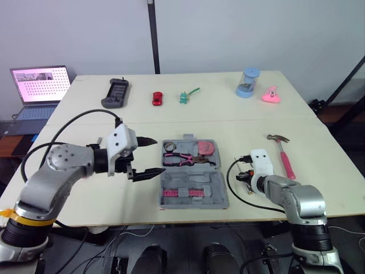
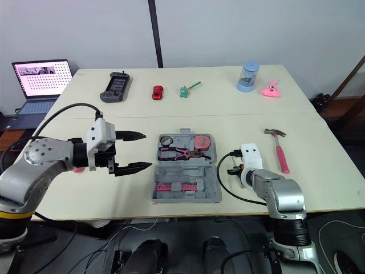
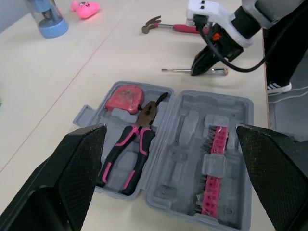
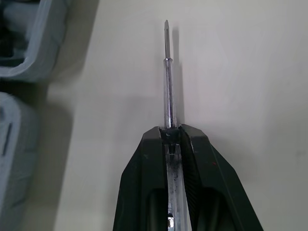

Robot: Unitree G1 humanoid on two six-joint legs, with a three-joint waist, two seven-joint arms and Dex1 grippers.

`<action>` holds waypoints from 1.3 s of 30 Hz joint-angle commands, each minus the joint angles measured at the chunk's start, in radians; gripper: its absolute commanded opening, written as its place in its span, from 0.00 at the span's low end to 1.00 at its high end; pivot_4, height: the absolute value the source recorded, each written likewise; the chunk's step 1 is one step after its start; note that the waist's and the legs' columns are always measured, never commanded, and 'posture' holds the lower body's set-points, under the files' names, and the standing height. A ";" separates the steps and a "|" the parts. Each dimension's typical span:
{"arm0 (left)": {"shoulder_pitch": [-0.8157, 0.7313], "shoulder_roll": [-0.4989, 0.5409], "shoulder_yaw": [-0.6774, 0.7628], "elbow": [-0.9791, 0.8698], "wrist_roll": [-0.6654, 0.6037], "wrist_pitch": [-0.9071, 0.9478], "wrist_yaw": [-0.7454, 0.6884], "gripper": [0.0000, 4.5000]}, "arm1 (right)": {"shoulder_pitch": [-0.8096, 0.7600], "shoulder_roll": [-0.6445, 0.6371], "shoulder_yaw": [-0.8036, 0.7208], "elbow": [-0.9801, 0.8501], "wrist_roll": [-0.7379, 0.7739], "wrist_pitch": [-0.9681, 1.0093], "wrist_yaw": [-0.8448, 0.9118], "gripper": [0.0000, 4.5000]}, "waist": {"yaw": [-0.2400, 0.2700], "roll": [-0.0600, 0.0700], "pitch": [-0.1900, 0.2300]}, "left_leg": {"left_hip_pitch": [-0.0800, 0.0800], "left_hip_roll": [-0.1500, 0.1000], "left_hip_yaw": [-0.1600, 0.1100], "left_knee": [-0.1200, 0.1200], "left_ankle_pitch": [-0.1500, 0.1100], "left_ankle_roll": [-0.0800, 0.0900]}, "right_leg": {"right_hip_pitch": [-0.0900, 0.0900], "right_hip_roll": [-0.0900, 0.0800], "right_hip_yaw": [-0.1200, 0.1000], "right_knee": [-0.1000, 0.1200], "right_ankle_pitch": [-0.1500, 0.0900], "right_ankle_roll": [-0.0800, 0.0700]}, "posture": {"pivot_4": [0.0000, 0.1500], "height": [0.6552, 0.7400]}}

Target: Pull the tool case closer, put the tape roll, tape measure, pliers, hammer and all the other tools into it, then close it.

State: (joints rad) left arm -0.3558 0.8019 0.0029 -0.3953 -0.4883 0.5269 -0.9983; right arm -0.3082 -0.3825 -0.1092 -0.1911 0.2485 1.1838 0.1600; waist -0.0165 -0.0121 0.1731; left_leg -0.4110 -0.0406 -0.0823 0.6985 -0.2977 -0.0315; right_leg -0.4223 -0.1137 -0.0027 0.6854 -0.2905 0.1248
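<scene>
Two cream tables stand edge to edge (one seam across) before a pale wall and black pole.

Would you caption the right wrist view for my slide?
Right gripper shut on the screwdriver, on the table beside the tool case.

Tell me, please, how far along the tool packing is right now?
Done: the tool case lies open in front, with pliers, tape measure and what looks like the tape roll in it. In hand: the right gripper is shut on the screwdriver beside the case; the left gripper hangs open. Left: stowing it, the hammer on the table, then closing the case.
</scene>
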 commanded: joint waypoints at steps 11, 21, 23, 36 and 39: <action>-0.001 -0.017 -0.003 -0.027 0.005 -0.010 0.021 1.00 | -0.039 -0.073 -0.110 0.043 0.039 -0.042 0.083 0.87 | 0.002 0.001 0.001 | 0.000 0.000 0.000 0.000 0.000 0.000 | -0.001 0.000 0.000 0.001 0.000 0.000 | 1.00 0.24; -0.002 -0.036 -0.013 -0.026 0.011 -0.014 0.039 1.00 | -0.155 -0.571 0.073 0.105 0.030 -0.367 0.601 0.98 | -0.003 0.004 0.002 | 0.000 0.000 0.001 -0.001 0.000 0.000 | -0.002 0.000 0.000 0.001 0.000 0.000 | 1.00 0.24; 0.004 -0.040 -0.015 -0.027 0.014 -0.018 0.043 1.00 | -0.142 -0.649 0.169 0.175 -0.096 -0.692 0.696 0.98 | -0.003 0.003 0.003 | 0.000 0.000 0.002 -0.001 0.000 0.001 | -0.002 0.000 0.000 0.000 0.000 0.000 | 1.00 0.24; 0.079 -0.053 0.017 -0.096 0.013 -0.002 0.104 1.00 | -0.557 -0.574 0.636 0.918 -0.659 -2.000 0.989 0.98 | -0.017 0.005 0.005 | 0.000 0.001 0.003 -0.001 0.001 -0.003 | -0.003 -0.001 0.001 0.000 0.000 0.000 | 1.00 0.24; 0.092 -0.045 0.030 -0.110 0.009 0.006 0.114 1.00 | -0.611 -0.535 0.675 1.030 -0.725 -2.089 0.959 0.98 | -0.014 0.004 0.005 | 0.000 0.000 0.003 -0.001 0.002 -0.004 | -0.002 -0.001 0.001 0.000 0.000 0.000 | 1.00 0.24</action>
State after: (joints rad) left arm -0.2672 0.7440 -0.0042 -0.4673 -0.4678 0.5331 -0.8935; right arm -0.8867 -0.9174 0.5614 0.7908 -0.4408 -0.8492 1.1374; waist -0.0302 -0.0077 0.1785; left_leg -0.4115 -0.0399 -0.0795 0.6977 -0.2935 -0.0392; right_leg -0.4248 -0.1152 -0.0016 0.6849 -0.2907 0.1251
